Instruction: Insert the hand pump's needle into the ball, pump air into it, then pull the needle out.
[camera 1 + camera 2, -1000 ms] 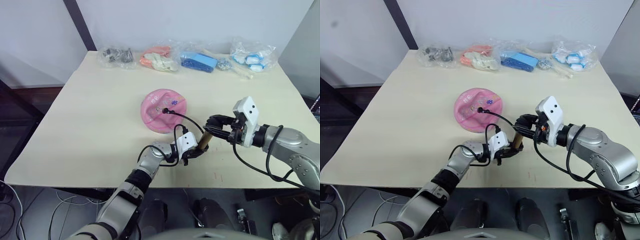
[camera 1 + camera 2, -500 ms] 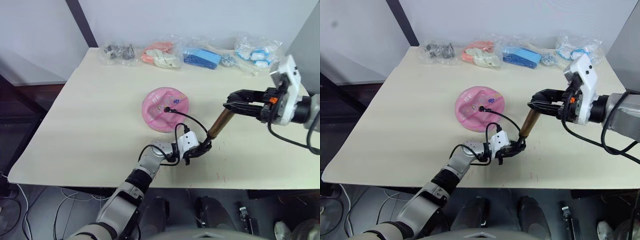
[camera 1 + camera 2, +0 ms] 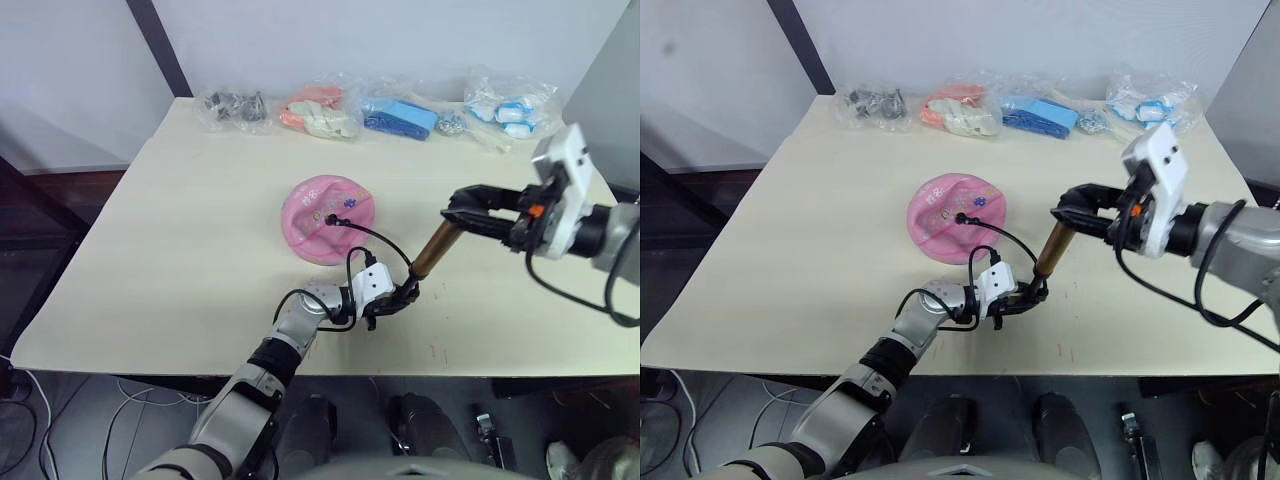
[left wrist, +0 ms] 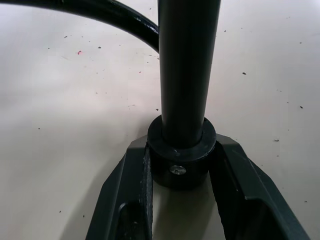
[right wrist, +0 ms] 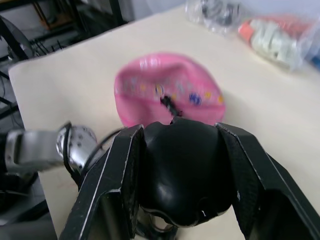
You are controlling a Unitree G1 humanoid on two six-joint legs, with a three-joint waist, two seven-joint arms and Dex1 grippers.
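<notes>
— Since half a second ago, has something moved?

— Yes. My right gripper (image 3: 1076,207) with the pump handle came a little down and back toward me. One second ago it was low, close to the barrel, so the handle is now pulled out compared to that moment. The base of the hand pump (image 3: 432,249) stayed at the same place on the table (image 3: 180,220).

— What does your left gripper (image 4: 181,165) do?

— It is clenched on the black bottom cap of the hand pump, one finger on each side of the cap, as the left wrist view shows. The cap sits low at the table surface. The gold-bronze barrel goes up from there, tilted toward my right side.

— And the right one?

— It grasps the black T-handle (image 5: 182,172) at the top of the pump, one finger on each side of the handle.

— Where is the ball (image 3: 328,219)?

— It lies near the middle of the table, farther from me than the pump. It is pink, and it looks caved in on top. The thin black hose (image 3: 375,237) runs from the pump base in a curve to the ball, and the needle (image 3: 329,220) with its black fitting stands in the ball's upper surface.

— Anything else on the table?

— Several plastic bags (image 3: 409,115) lie in a row along the far edge, well apart from the ball.
</notes>
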